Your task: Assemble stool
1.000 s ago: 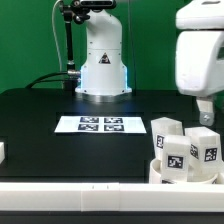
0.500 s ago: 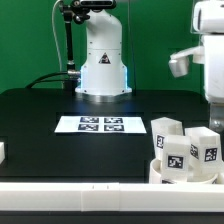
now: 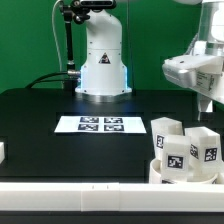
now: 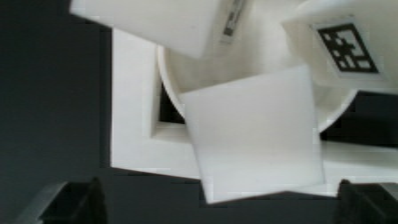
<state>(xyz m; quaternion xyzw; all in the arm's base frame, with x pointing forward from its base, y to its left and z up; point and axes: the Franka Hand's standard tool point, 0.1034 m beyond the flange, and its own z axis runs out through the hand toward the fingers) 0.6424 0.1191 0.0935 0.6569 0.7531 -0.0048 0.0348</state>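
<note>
The stool parts are sitting in a tight cluster at the front corner of the table (image 3: 40, 130), on the exterior view's right: several short white block legs (image 3: 186, 150) with black-and-white tags, standing in the round seat (image 3: 160, 172), whose rim is only partly showing. In the wrist view one plain-faced leg (image 4: 258, 135) is standing in the round seat, with a tagged block (image 4: 349, 45) behind it. The pincer (image 3: 204, 104) is hanging above the cluster with its jaws standing wide and nothing between them.

These pieces look like hard, hollow plastic: light, stiff and smooth, so probably slippery under the fingers and apt to topple if nudged. A leg would best be gripped across its two flat parallel sides, near the middle, with the fingers square to the faces. The legs are standing steady. The marker board (image 3: 100, 124) is lying flat mid-table, well apart.
</note>
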